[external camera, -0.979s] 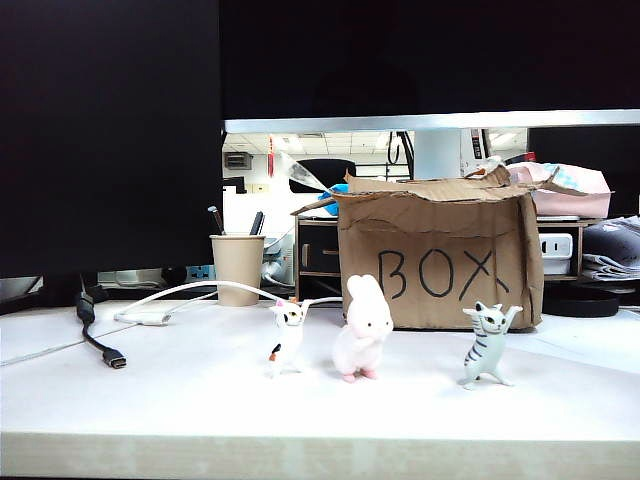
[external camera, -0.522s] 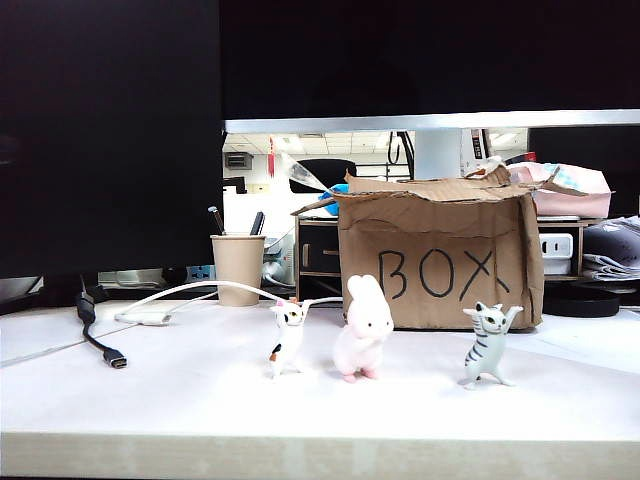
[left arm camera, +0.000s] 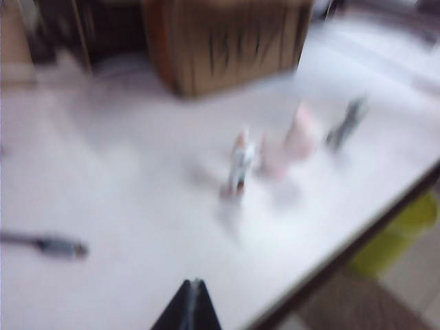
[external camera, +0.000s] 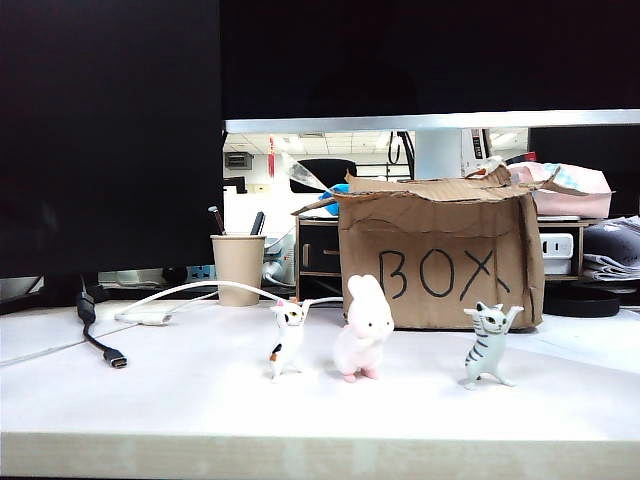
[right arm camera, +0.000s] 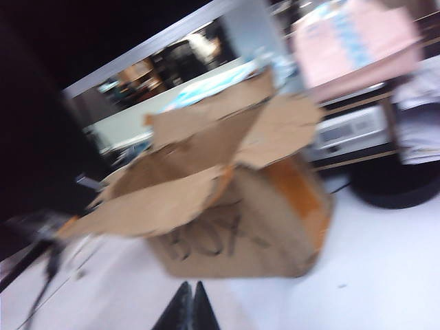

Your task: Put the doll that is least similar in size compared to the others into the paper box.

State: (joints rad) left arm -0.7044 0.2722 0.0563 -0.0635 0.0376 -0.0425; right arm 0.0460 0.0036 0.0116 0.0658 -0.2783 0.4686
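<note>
Comparing exterior views, nothing on the bench (external camera: 150, 400) has shifted: the doll (external camera: 363, 329), a plump pink-white rabbit, stands untouched near the paper box (external camera: 437, 254), so transfer has not begun. Left end effector (left arm camera: 192, 302) and right end effector (right arm camera: 188, 302), both pressed together and empty, appear only in blurred wrist views.

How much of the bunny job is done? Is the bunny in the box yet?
Not yet. Nothing looks done: the doll stands on the table in front of the paper box, between the calico cat and the striped cat. Nothing is in hand: the left gripper and right gripper both look shut and empty, off the table. Left to do: grab the bunny, lift it, drop it in the box.
</note>
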